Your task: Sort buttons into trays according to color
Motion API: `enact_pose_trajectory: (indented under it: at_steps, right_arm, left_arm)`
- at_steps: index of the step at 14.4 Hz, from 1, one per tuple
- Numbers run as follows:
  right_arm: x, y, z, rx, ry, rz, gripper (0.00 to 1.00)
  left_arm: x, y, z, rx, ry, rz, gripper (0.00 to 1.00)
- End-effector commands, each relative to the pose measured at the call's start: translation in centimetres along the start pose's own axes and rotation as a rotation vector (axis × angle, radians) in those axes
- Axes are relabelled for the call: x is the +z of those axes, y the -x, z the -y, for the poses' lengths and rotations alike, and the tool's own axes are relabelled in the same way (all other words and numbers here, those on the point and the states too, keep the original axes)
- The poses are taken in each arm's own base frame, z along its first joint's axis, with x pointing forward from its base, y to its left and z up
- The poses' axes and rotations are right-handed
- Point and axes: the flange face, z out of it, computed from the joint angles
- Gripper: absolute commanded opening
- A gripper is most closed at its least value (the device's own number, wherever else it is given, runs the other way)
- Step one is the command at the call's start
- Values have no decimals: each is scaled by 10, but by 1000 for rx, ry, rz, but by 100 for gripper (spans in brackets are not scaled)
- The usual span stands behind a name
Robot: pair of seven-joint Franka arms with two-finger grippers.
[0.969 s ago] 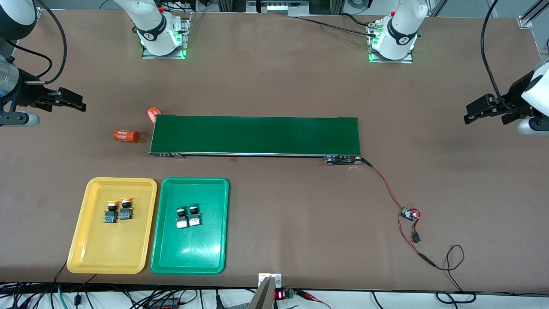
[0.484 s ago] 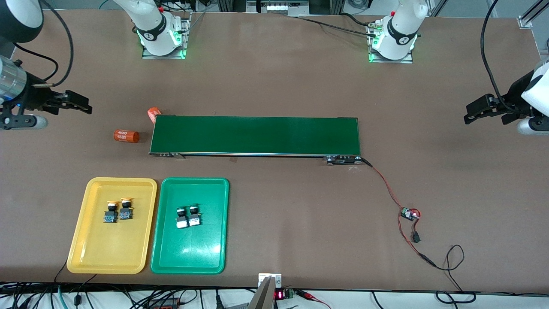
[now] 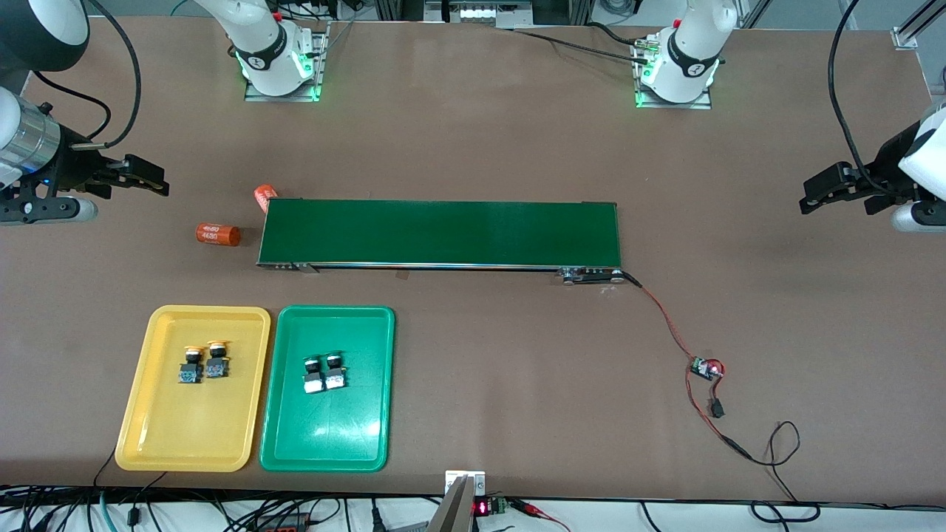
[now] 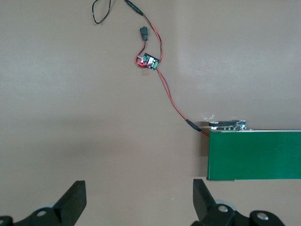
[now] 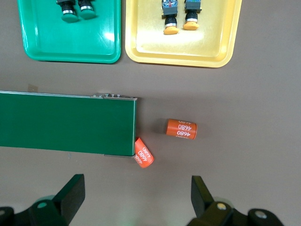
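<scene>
Two yellow-capped buttons [image 3: 191,363] [image 3: 216,359] lie side by side in the yellow tray [image 3: 185,436]. In the green tray [image 3: 325,436] beside it lie two green-capped buttons [image 3: 313,375] [image 3: 335,372]. The right wrist view shows both trays [image 5: 178,52] [image 5: 70,47] with their buttons [image 5: 170,19] [image 5: 69,12]. My right gripper [image 3: 151,181] [image 5: 137,182] hangs open and empty over bare table at the right arm's end. My left gripper [image 3: 813,198] [image 4: 139,188] waits open and empty over bare table at the left arm's end.
A long dark-green conveyor belt [image 3: 440,233] [image 4: 254,155] [image 5: 66,123] lies across the middle. Two orange cylinders [image 3: 217,234] [image 3: 264,196] lie at its end toward the right arm. A red-black cable runs from its other end to a small circuit board [image 3: 706,368] [image 4: 149,61].
My right gripper has drifted a little toward the conveyor belt's end, still open. The left arm, the buttons and the trays have not moved.
</scene>
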Motion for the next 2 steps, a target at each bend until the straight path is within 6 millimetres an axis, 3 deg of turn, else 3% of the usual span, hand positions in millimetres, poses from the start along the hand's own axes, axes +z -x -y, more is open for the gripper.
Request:
enact_pose_trajectory:
  at_steps: [1,2]
  right_arm:
    - [-4,-1,-1,13,-10,-12,100]
    - [-4,-1,-2,14,-11,-12,100]
  left_arm:
    - [-6,0,1,12,-6,-12,100]
    - [-6,0,1,12,-6,-12,100]
